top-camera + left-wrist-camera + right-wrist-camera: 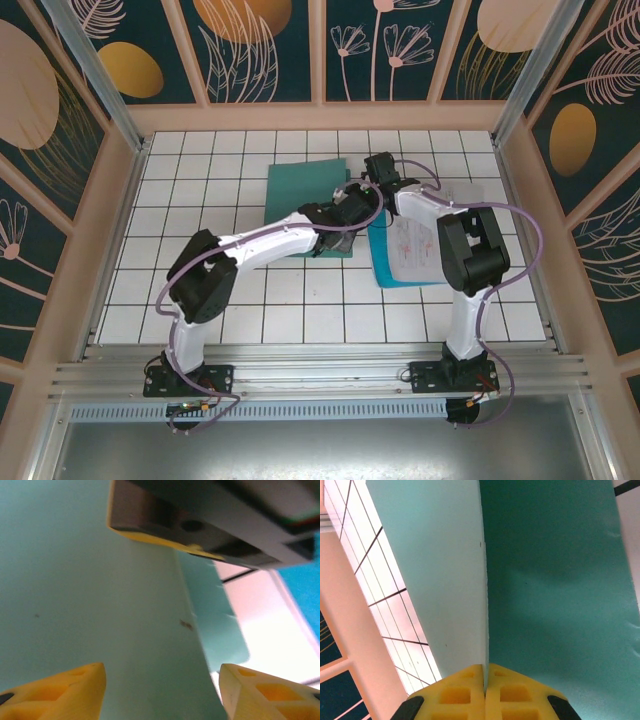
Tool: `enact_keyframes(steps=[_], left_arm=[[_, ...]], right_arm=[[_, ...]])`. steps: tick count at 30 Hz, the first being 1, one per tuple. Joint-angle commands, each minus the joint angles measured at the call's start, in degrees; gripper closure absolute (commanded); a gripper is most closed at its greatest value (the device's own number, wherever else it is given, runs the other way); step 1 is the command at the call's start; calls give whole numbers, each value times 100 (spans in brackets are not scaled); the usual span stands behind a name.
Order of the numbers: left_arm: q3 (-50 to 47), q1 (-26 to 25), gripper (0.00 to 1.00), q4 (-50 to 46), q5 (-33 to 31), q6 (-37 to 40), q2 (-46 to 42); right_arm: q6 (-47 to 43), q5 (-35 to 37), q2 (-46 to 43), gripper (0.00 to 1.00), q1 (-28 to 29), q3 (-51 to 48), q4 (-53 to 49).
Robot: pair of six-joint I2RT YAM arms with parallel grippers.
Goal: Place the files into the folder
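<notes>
The dark teal folder [300, 185] lies at the table's middle back. My right gripper [372, 172] is shut on the edge of its cover, and in the right wrist view the yellow fingertips [465, 692] pinch that thin edge [484, 605], pale face left, dark teal face [555, 580] right. My left gripper [345, 213] hovers low over the folder [75, 580] beside the right one, open [162, 692] with nothing between its fingers. The files [415, 240], white printed sheets, lie right of the folder on a bright cyan sheet [383, 262], partly hidden under the right arm.
The right gripper's finger [200, 525] hangs just ahead of my left gripper. Both arms cross the table's centre. The white tiled table [200, 200] is fenced by a wooden rim [120, 230] and patterned walls; bare tiles lie left and in front.
</notes>
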Motion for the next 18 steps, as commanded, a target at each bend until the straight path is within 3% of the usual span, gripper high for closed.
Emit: enact_keyframes(steps=[1, 4, 6, 10, 11, 15, 18], left_arm=[[190, 7, 40, -236, -910, 365, 190], [201, -26, 49, -47, -948, 554, 283], [227, -48, 61, -40, -1072, 629, 336], [87, -55, 100, 52, -1209, 692, 181], [14, -50, 100, 105, -1224, 722, 107], [-325, -44, 100, 306, -1214, 804, -330], [-545, 2, 100, 388, -1113, 663, -690]], right_arm=[[102, -174, 67, 100, -16, 111, -204], [154, -210, 47, 100, -9, 50, -164], [160, -208, 30, 100, -16, 33, -173], [153, -219, -31, 100, -15, -18, -127], [144, -240, -49, 100, -26, -32, -74], [116, -310, -398, 47, -258, -386, 598], [109, -47, -882, 33, -529, -786, 987]])
